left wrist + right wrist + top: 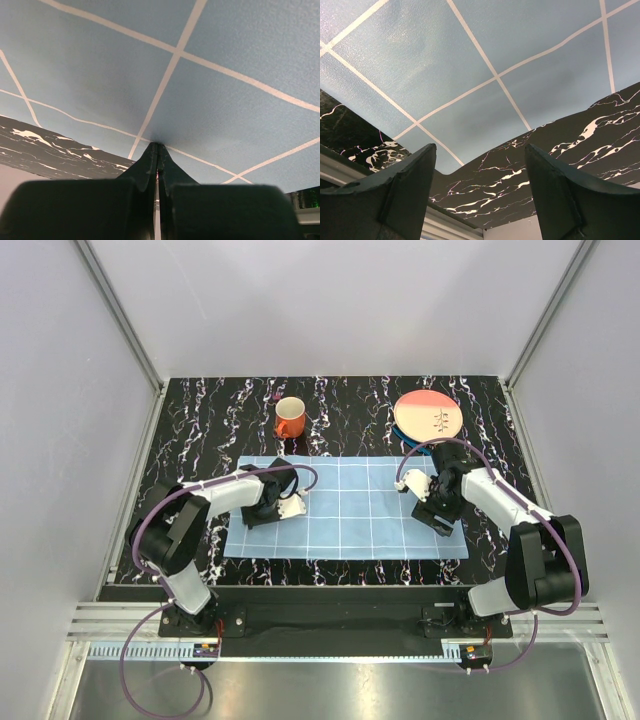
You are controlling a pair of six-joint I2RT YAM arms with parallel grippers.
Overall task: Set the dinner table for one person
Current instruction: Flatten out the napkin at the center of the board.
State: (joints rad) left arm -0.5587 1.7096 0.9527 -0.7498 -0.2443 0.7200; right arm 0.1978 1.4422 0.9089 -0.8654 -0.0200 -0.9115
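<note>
The dinner table [200,430] is a black top with white and purplish streaks. A light-blue checked mat [345,505] lies flat at its middle. My left gripper [290,508] is over the mat's left part. In the left wrist view this gripper [157,146] is shut, and its tips touch the mat [210,90]; I cannot tell whether any cloth is caught. My right gripper [438,520] hangs over the mat's right part. The right wrist view shows it [480,148] open and empty above a corner of the mat [470,75] and the bare table [545,165].
An orange mug [289,418] stands beyond the mat at the back, left of centre. A pink-and-cream plate [428,415] rests at the back right on something blue [405,436]. White walls close in the back and both sides.
</note>
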